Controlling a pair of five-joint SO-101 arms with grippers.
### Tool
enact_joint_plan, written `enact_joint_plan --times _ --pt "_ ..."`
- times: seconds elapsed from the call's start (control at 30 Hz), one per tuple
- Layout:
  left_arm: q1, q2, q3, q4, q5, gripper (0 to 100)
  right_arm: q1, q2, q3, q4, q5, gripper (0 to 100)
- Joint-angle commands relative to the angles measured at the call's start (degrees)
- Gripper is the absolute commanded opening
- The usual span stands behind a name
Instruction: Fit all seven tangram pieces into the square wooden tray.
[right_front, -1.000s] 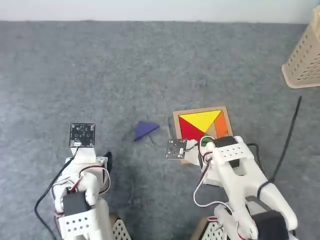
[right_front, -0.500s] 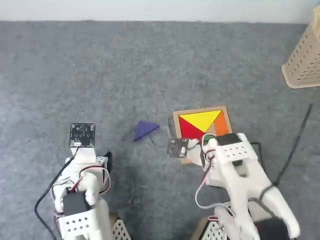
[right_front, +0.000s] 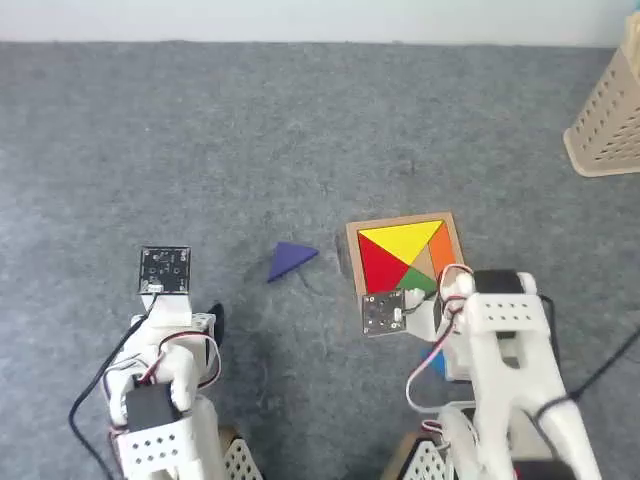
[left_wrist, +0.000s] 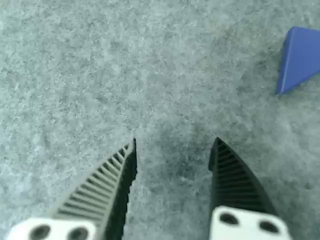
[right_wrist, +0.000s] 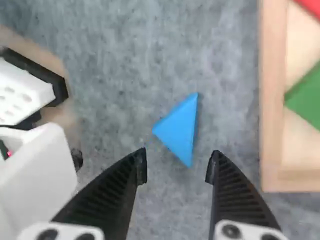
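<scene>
We see the tray (right_front: 400, 219) lying on the gray mat (right_front: 200, 140), a bit to the right of the middle, just in front of the right arm. Inside it are a yellow triangle (right_front: 405, 240) at the far side, a red triangle (right_front: 377, 265) on the left, an orange piece (right_front: 444, 255) on the right and a green piece (right_front: 421, 284) close to the arm, and some bare wood shows between them. The arm hides part of the tray's near side, so we cannot tell what lies there. A dark blue triangle (right_front: 291, 259) lies flat on the mat to the left of the tray, apart from it. A light blue triangle (right_wrist: 179, 129) lies flat on the mat too, outside the tray and near its rim, but not touching it. The right gripper (right_wrist: 178, 154) hangs over this light blue triangle with its two black fingers spread wide, one on each side of a corner of the piece, and it is not pinching anything. The left gripper (left_wrist: 175, 144) hangs low over bare mat with its fingers spread apart too, and nothing is between them. The dark blue triangle is off to one side of it, well clear of the fingers. A pale basket (right_front: 608, 110) with small holes stands at the far right edge of the mat
</scene>
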Motion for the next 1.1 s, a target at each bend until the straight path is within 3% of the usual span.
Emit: enact_joint_plan --times 0.0,0.13,0.27,0.53,0.73,1.07 --pt "-0.26 -0.97 -0.22 0.35 0.44 23 0.66 6.29 -2.81 -2.86 1.05 19.9" --pt "-0.26 -0.97 -0.22 0.35 0.44 23 0.75 11.65 -2.81 -6.20 0.70 19.9" --pt "-0.26 -0.97 -0.22 0.35 0.44 23 0.66 16.04 -2.81 -12.00 -4.75 19.9" --pt "-0.26 -0.97 -0.22 0.35 0.44 23 -1.36 18.24 -5.10 -15.96 -19.43 19.2" --pt "-0.26 -0.97 -0.22 0.35 0.44 23 -7.16 18.15 -5.27 -16.04 -28.22 6.9" --pt "-0.26 -0.97 -0.22 0.35 0.44 23 -12.53 18.24 -11.08 -14.81 -48.70 6.7"
